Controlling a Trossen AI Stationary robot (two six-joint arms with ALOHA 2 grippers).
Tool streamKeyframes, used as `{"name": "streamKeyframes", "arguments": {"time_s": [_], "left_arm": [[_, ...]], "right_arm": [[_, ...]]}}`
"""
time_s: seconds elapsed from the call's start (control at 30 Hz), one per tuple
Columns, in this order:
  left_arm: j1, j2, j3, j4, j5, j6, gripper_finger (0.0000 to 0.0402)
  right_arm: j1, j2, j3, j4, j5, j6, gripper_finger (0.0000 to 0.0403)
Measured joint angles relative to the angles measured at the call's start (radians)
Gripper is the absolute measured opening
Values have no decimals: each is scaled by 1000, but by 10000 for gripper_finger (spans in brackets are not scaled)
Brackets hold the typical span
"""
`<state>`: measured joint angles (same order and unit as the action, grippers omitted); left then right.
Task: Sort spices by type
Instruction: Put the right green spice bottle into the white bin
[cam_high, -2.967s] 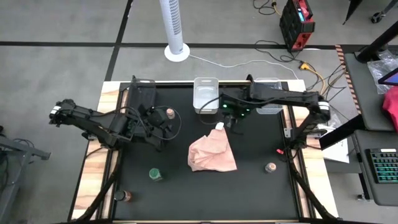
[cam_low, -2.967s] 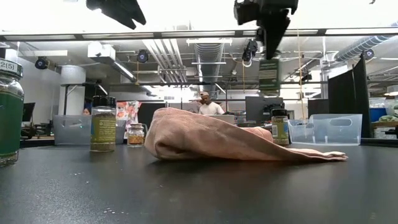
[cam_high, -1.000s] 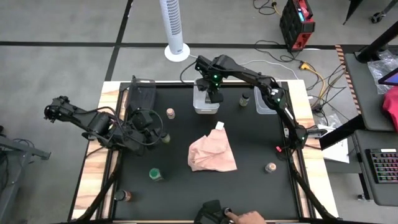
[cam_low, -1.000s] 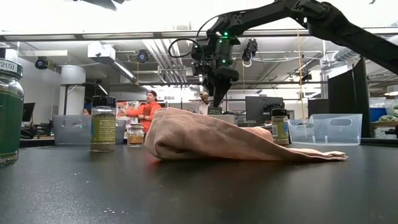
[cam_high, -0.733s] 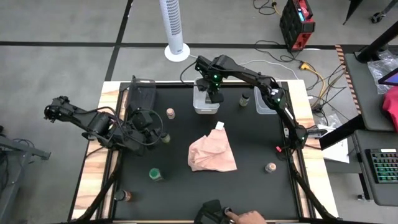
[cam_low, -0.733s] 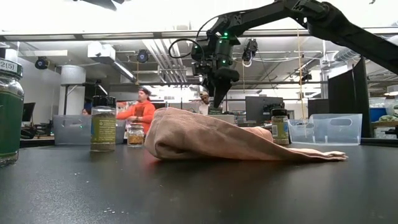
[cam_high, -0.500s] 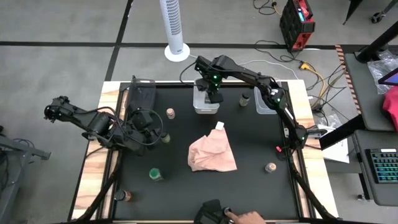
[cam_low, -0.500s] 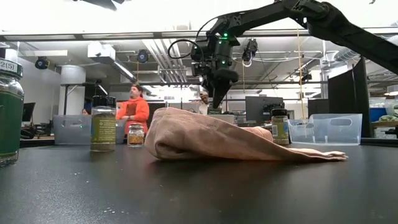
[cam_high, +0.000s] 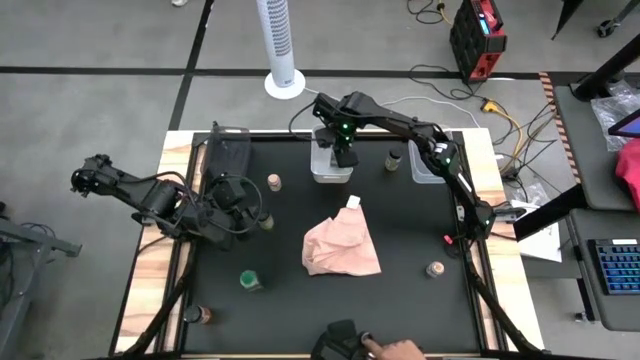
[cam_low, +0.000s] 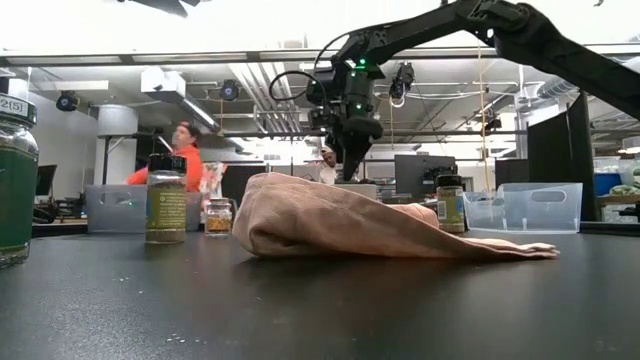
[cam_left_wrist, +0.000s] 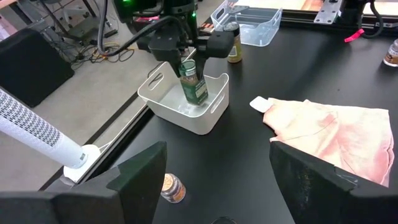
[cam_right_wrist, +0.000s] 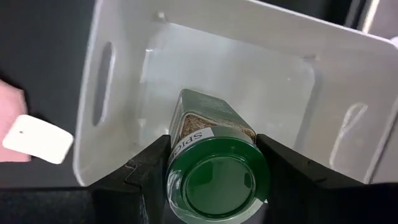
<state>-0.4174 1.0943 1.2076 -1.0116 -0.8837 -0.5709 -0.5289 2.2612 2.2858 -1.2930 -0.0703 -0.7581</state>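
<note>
Hidden: in the low view the cloth (cam_low: 340, 220) covers the middle bin almost fully, and the jar in the right gripper (cam_low: 343, 168) cannot be seen there.
Cut off: a jar with green content (cam_low: 15, 180) stands at the left border of the low view, only partly in the picture; something dark with a hand (cam_high: 385, 349) on it shows at the near edge of the table in the high view, and what it is I cannot tell.
Hard to make out: the left gripper's own fingers (cam_left_wrist: 140, 171) are only dark shapes at the border of its wrist view.
Right gripper (cam_right_wrist: 214, 165): clamped on a green-lid jar (cam_right_wrist: 217, 177), the fingers on both sides of the lid; it is over the middle bin (cam_high: 331, 152) at the far edge of the table.
Green-lid jar (cam_left_wrist: 194, 87): held tilted, its lower end down inside the middle bin; whether it touches the floor of the bin I cannot tell.
Middle bin (cam_left_wrist: 186, 106): white plastic, nothing else seen in it.
Right bin (cam_high: 430, 155): at the far right corner; nothing is seen in it.
Left bin (cam_high: 228, 150): at the far left corner, dark in the high view.
Left gripper (cam_high: 245, 212): fingers apart, holding nothing, near the left edge of the table.
Other jars: one with tan lid (cam_high: 273, 182) just beyond the left gripper, one (cam_high: 394, 160) between the middle and right bins, a green one (cam_high: 249, 281) and a dark one (cam_high: 203, 315) toward the near left corner, one (cam_high: 435, 270) near the right edge.
Cloth (cam_high: 342, 246): pink, crumpled, at the middle of the table.
Room: a person in orange (cam_low: 183, 160) stands behind the table.
</note>
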Motion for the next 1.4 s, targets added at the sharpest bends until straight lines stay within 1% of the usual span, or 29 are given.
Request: {"name": "streamKeyframes", "arguments": {"time_s": [0.1, 0.57, 0.7, 0.8, 0.87, 1.0, 1.17, 1.4], "left_arm": [[0, 0, 0, 0, 0, 0, 269], [0, 0, 0, 0, 0, -1, 269], [0, 0, 0, 0, 0, -1, 269], [0, 0, 0, 0, 0, -1, 269], [0, 0, 0, 0, 0, -1, 269], [0, 0, 0, 0, 0, -1, 269], [0, 0, 0, 0, 0, -11, 269], [0, 0, 0, 0, 1, -16, 269]], "right_arm": [[0, 0, -8, 0, 29, -1, 198], [1, 0, -13, 26, 29, -2, 199], [5, 0, -17, 50, 28, -2, 228], [5, 0, -18, 56, 27, -2, 240], [5, 0, -18, 56, 27, -1, 239], [5, 0, -18, 62, 33, 7, 226], [5, 0, -11, 75, 77, 15, 216], [5, 0, 35, 73, 79, 39, 234]]}}
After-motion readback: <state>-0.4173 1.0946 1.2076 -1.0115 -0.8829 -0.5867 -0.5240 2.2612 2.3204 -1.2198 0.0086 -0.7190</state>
